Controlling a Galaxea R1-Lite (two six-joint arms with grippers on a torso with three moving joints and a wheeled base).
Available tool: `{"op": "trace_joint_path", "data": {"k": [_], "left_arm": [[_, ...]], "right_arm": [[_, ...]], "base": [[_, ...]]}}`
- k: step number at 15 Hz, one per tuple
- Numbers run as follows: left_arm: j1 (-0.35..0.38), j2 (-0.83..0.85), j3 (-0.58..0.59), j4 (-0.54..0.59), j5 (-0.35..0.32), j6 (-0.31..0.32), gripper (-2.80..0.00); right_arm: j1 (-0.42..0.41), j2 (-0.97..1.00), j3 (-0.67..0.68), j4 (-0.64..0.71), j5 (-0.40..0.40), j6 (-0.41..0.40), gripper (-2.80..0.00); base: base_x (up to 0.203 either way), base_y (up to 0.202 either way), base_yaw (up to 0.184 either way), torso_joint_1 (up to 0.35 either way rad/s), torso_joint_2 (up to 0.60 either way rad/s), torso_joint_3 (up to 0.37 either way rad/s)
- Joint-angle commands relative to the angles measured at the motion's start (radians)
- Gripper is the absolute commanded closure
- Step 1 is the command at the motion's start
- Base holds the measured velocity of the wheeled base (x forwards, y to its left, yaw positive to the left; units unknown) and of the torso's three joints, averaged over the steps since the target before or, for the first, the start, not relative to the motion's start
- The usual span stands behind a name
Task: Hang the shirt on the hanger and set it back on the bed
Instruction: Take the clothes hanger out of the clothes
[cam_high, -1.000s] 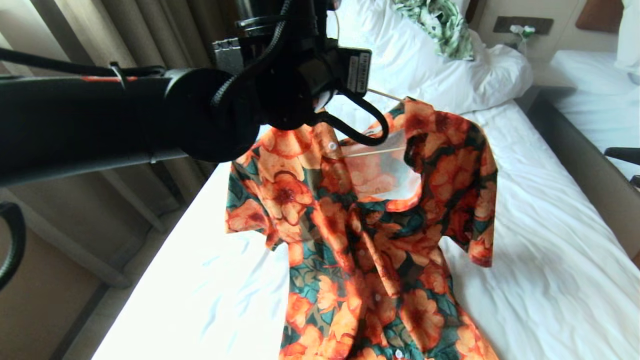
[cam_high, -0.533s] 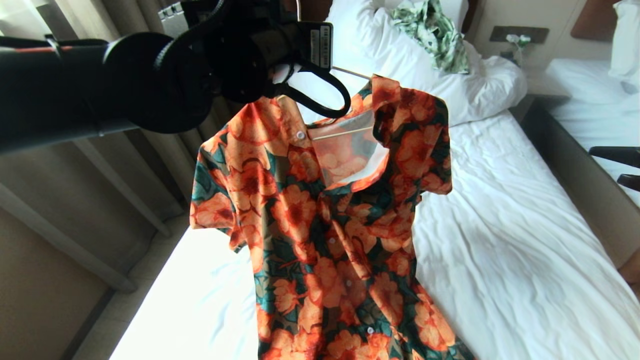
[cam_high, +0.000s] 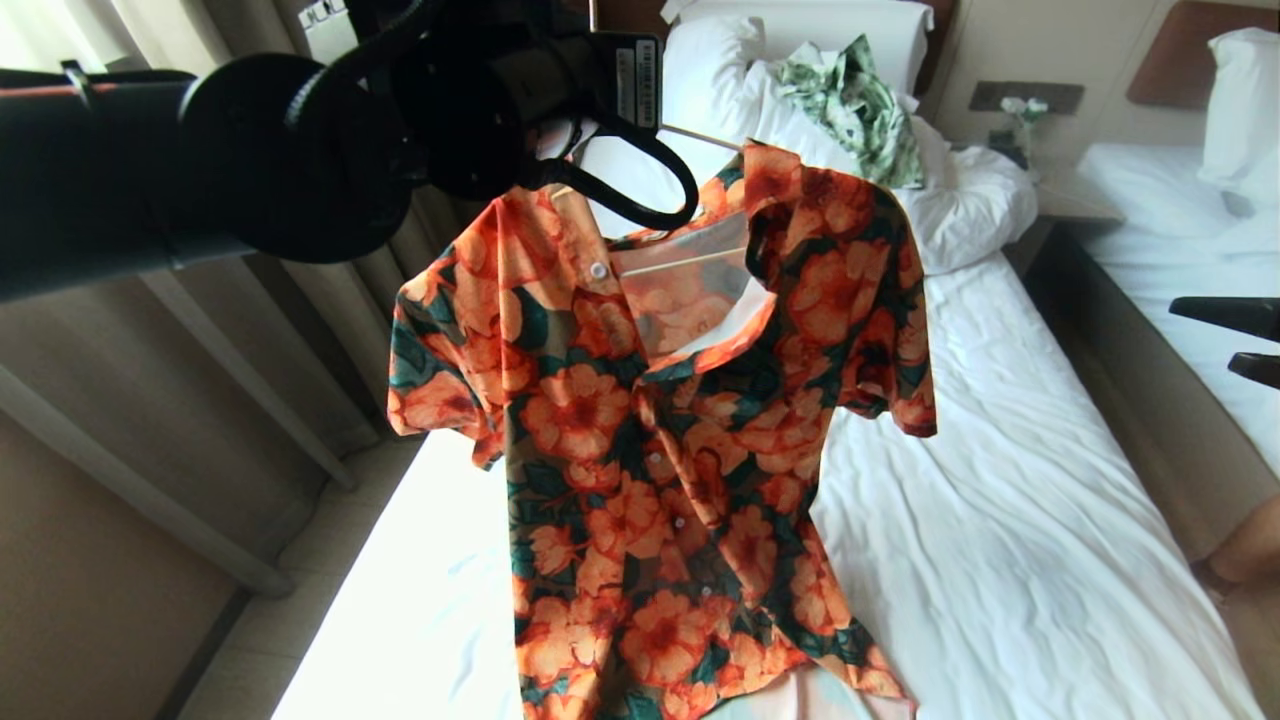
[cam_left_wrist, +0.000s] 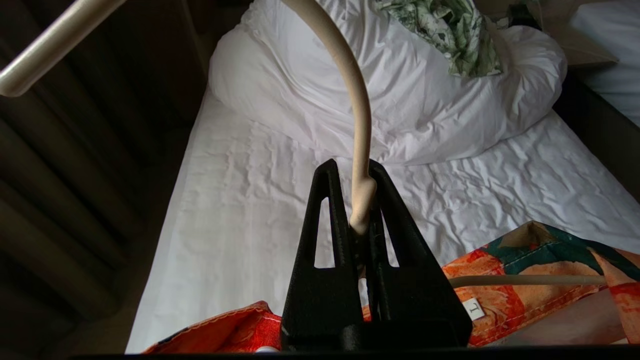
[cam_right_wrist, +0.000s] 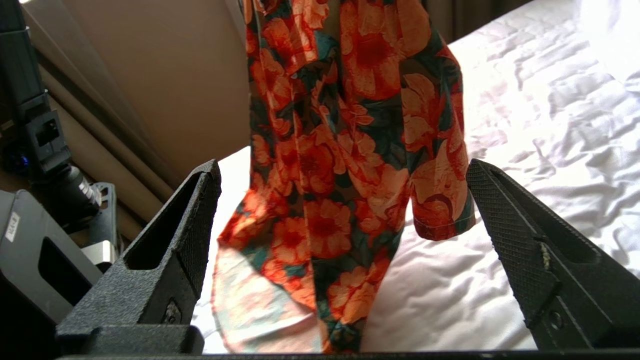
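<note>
Your left arm (cam_high: 200, 170) is filling the upper left of the head view and blocking the curtains (cam_high: 330, 300) behind it. Your left gripper (cam_left_wrist: 356, 200) is clamping together on the neck of the hanger (cam_left_wrist: 357, 125), just under the hook. The shirt (cam_high: 660, 420) is hanging on that hanger, collar up, long axis running top to bottom, front with buttons facing you, hem trailing onto the bed (cam_high: 1000, 520) near its left edge. Further back, a bunched duvet (cam_high: 960, 210) is lying by the pillow (cam_high: 800, 20), with a green leaf-print garment (cam_high: 850, 100) sitting on it. Right of the bed, a nightstand (cam_high: 1070, 200) is standing before a second bed (cam_high: 1180, 250). Your right gripper (cam_right_wrist: 345, 200) is waiting well apart from the shirt, jaws spread wide and empty, its tips showing at the head view's right edge.
</note>
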Motion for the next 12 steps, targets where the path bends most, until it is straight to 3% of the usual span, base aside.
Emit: {"op": "trace_joint_path", "data": {"k": [1,2,12], "left_arm": [[-0.002,0.002,0.000,-0.001,0.003,0.001,0.00],[-0.002,0.002,0.001,-0.001,0.004,0.001,0.00],[-0.004,0.000,0.000,-0.001,0.005,0.001,0.00]], "right_arm": [[0.004,0.000,0.007,-0.008,0.011,0.002,-2.80],[0.004,0.000,0.010,-0.008,0.013,0.000,0.00],[0.025,-0.003,0.010,-0.008,0.013,0.005,0.00]], "base": [[0.000,0.000,0.000,0.238,-0.61,-0.375],[0.000,0.000,0.000,0.245,-0.61,-0.372],[0.000,0.000,0.000,0.161,-0.38,-0.228]]}}
